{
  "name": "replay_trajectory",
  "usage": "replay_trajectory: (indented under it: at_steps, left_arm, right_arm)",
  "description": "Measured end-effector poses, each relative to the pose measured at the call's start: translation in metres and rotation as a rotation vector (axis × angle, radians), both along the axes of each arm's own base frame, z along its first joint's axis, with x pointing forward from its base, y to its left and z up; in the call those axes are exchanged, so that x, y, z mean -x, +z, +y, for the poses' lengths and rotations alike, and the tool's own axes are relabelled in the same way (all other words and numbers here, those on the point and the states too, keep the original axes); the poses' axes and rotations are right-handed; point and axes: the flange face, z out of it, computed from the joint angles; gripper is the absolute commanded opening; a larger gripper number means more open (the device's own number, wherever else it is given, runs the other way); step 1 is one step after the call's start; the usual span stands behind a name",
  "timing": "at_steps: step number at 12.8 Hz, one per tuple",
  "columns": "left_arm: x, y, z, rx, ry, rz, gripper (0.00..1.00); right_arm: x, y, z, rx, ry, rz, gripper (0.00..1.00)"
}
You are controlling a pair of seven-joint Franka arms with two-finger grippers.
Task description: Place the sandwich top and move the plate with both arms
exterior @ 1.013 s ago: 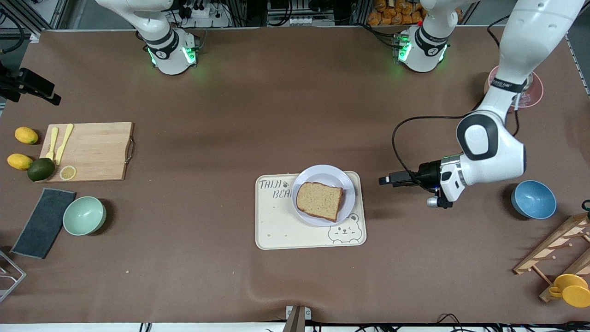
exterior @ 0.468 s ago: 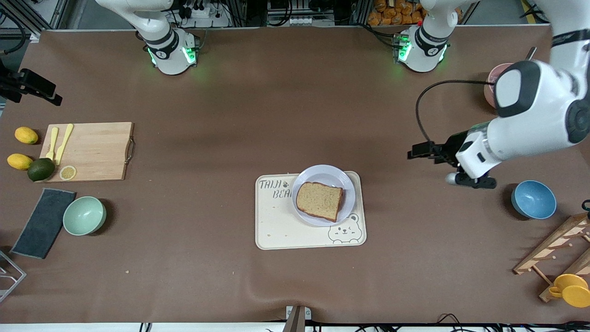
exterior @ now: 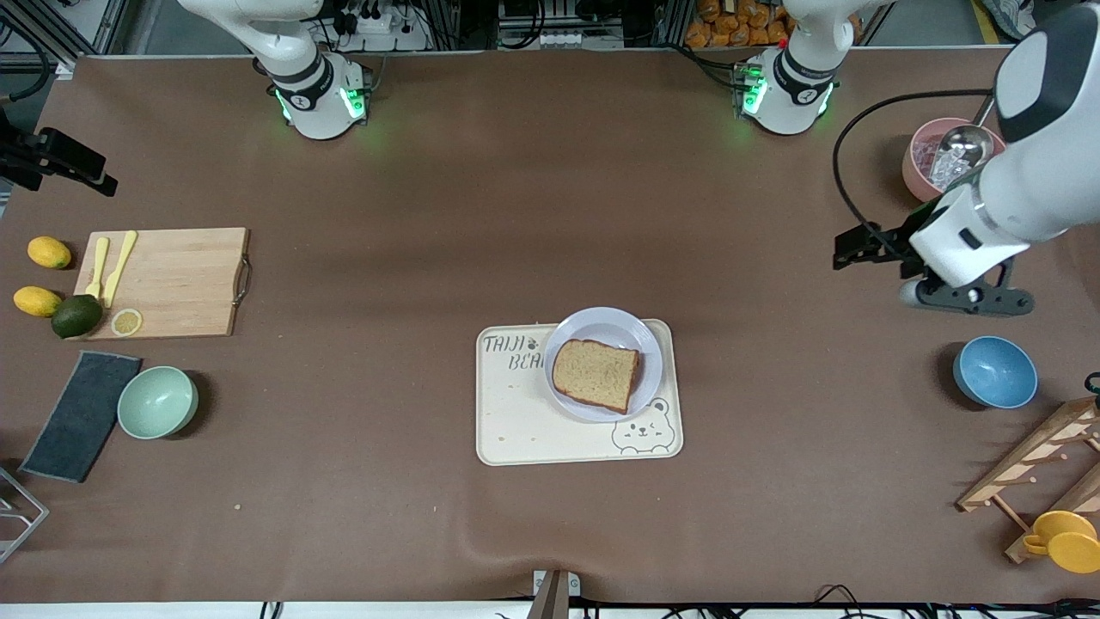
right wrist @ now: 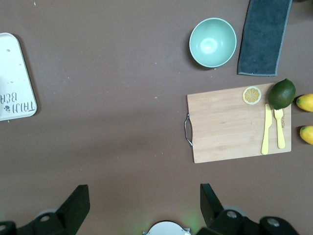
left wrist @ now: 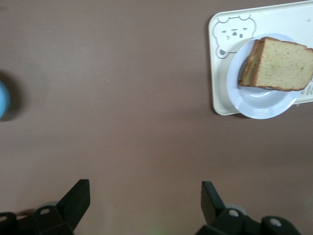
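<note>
tray (right wrist: 14, 78) edge-cropped, blue bowl (left wrist: 2, 100) blurred, edge-cropped

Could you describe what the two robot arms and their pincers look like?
Both arms are white and jointed, with black bands and green-lit bases. The left arm has a dark grey joint cap and a looping black cable. The left pincer and the right pincer each have two black wedge-shaped fingers on black mounts.

Brown sandwich top (exterior: 596, 374) lies on lavender-white plate (exterior: 604, 321).

Cutting board (exterior: 161, 282), green bowl (exterior: 157, 401), blue bowl (exterior: 994, 371)
</note>
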Motion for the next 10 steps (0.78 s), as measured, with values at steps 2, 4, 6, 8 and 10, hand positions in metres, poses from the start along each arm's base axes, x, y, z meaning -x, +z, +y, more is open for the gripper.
replay_trajectory:
  at_steps: [2, 4, 6, 8, 10]
  left_arm:
    - [0.004, 0.025, 0.005, -0.037, -0.001, -0.016, 1.0]
    - [0.006, 0.032, 0.009, -0.044, 0.003, -0.011, 1.0]
    - [0.007, 0.031, 0.015, -0.047, 0.012, 0.005, 1.0]
    - [0.01, 0.033, 0.018, -0.051, 0.017, 0.018, 1.0]
    - [0.015, 0.044, 0.021, -0.059, 0.025, 0.001, 1.0]
  right_arm:
    - [0.0, 0.0, 0.0, 0.0, 0.0, 0.001, 1.0]
    - [0.0, 0.0, 0.0, 0.0, 0.0, 0.001, 1.0]
    - [0.0, 0.0, 0.0, 0.0, -0.001, 0.003, 1.0]
    - [0.0, 0.0, 0.0, 0.0, -0.001, 0.003, 1.0]
    - [0.0, 0.0, 0.0, 0.0, -0.001, 0.002, 1.0]
